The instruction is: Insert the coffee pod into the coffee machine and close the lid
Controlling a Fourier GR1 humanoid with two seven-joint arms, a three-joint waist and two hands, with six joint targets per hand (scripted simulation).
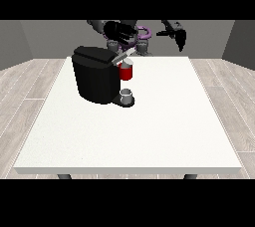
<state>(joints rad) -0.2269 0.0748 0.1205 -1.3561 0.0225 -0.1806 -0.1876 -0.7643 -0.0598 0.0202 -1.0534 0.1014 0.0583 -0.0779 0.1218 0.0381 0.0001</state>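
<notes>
Black plastic makes up the coffee machine [95, 80], which stands on the far left part of the white table [149, 136], with a small grey cup [126, 94] on its drip stand. Its lid [123, 56] is a pale silvery flap, tilted up and open above the red brewing head [126, 72].

The hand at the view's left [119, 31] hovers just above and behind the raised lid. Its dark fingers look bunched, but they merge with the machine and the robot's body behind, so I cannot tell whether they are curled or straight, nor whether they hold anything. The hand at the view's right [175, 33] hangs well apart from the machine, above the table's far edge, with its fingers pointing down and relaxed, holding nothing.

The coffee pod shows as a small grey shape in the top of the red head, under the lid.

Judging from the lid standing open, the closing step is not yet done. The risk is a push that lands on the lid's edge rather than its top, which would slide off or shove the machine across the table and upset the cup. If the pod sits crooked, the lid would jam partway.
</notes>
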